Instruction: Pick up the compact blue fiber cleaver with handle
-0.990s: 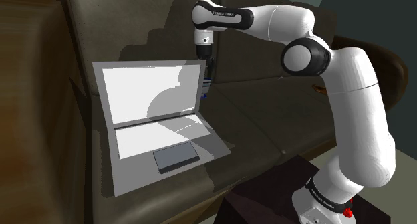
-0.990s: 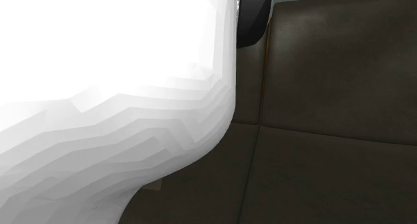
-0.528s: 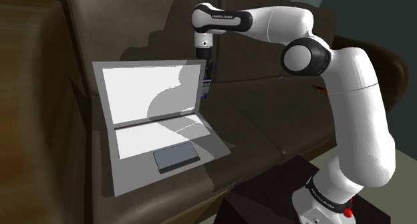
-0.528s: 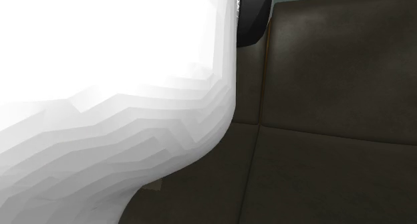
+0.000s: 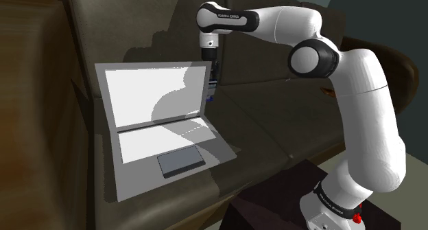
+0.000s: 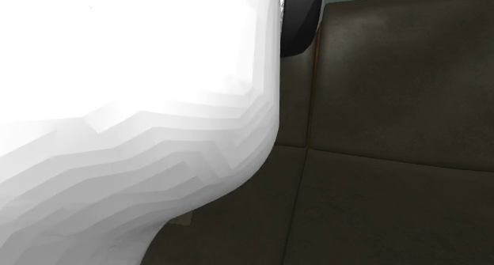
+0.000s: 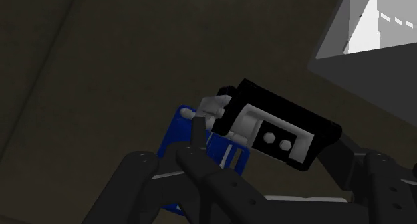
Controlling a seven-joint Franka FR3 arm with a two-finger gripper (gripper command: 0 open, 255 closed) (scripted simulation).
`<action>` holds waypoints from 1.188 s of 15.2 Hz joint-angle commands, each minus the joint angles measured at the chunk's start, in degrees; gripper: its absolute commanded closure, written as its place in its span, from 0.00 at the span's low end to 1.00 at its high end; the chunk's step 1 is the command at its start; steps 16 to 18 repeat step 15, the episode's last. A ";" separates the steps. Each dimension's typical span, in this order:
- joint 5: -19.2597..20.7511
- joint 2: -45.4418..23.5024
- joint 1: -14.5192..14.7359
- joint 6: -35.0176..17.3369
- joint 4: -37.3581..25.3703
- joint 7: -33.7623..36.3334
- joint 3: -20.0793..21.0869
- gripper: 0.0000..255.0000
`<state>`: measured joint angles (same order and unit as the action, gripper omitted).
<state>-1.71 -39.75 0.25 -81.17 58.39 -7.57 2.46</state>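
**Cleaver grasp behind the laptop, grip unconfirmed**

Found the cleaver (image 7: 179, 132) on the sofa (image 5: 274, 136) seat, near the seat's back edge, just beside the open laptop (image 5: 154, 125) at the screen's edge on the shoulder view's right. Blue blade, black handle (image 7: 287, 122) with white-grey fittings at the blade end. In the shoulder view, just a blue speck under the claw (image 5: 214, 76).

Claw state: cannot tell. Could be spread around the cleaver or already pinching it. Cannot see contact past the black claw parts lying over blade and handle in the wrist view.

Judging the step as securing the grip before the lift. To do it well:
- Centre on the handle close to the blade joint, near the likely balance point.
- Pinch across the handle's narrow sides, not on the flat blade.
- Squeeze to a firm stop before raising.
- Expect give from the soft cushion, so press no deeper.
- Lift straight up, keeping off the laptop screen right alongside.
- Watch for a blade-heavy swing if gripped far out on the handle.

Hard to read:
- Claw's lower part tucked behind the screen edge in the shoulder view.
- Blade's near end covered by claw parts in the wrist view.
- Cannot tell whether resting on the cushion or already off it.
- Second exterior view: white arm (image 6: 119, 89) up close across the left, sofa cushions at the right, grasp spot blocked.
- Small tan scrap (image 6: 187, 218) under the arm there, not identifiable.
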 commanded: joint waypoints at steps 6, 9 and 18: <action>0.00 -1.50 0.13 6.40 -7.89 0.34 0.05 1.00; 0.02 -3.12 0.21 9.91 -13.02 0.50 0.07 1.00; 0.11 -8.75 0.46 17.54 -26.29 0.83 0.11 1.00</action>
